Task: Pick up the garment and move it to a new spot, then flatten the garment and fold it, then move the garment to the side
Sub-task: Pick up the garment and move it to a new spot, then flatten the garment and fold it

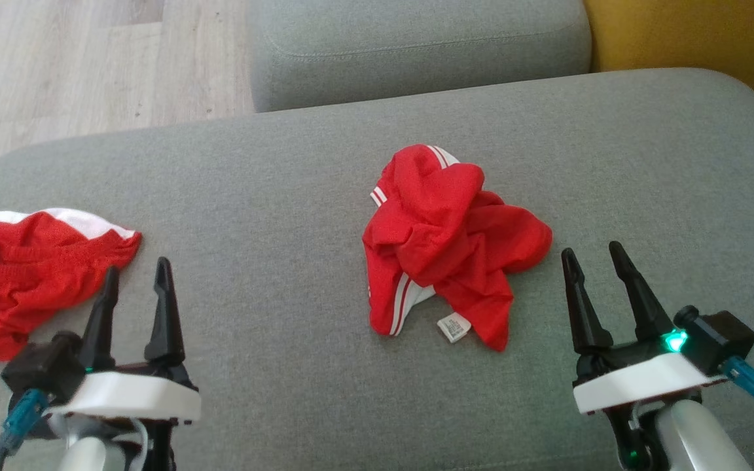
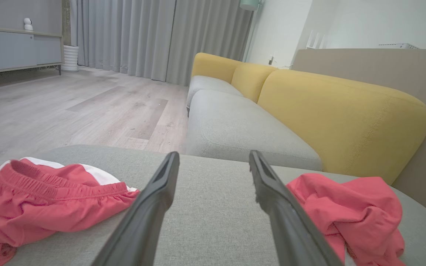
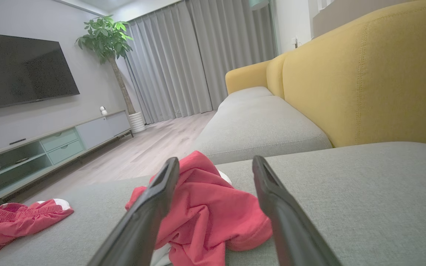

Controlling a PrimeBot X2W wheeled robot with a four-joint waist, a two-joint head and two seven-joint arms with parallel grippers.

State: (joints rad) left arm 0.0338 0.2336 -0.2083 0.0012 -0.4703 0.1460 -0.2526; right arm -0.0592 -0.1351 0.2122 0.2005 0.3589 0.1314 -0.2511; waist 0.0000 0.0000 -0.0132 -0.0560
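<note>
Left gripper (image 1: 137, 265) lower left: fingers spread, empty | right gripper (image 1: 592, 248) lower right: spread, empty | crumpled red garment (image 1: 449, 248) centre, on grey cushion (image 1: 272, 196) | second red garment (image 1: 30, 275) left edge

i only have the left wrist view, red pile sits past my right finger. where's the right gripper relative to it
Observer: In the head view the right gripper is open and holds nothing, close beside the right edge of the crumpled red garment.
Operator: any marking on that pile i can aim at
Observer: A white label lies at its near edge, on the robot's side, and white stripes run down its near-left part.
</note>
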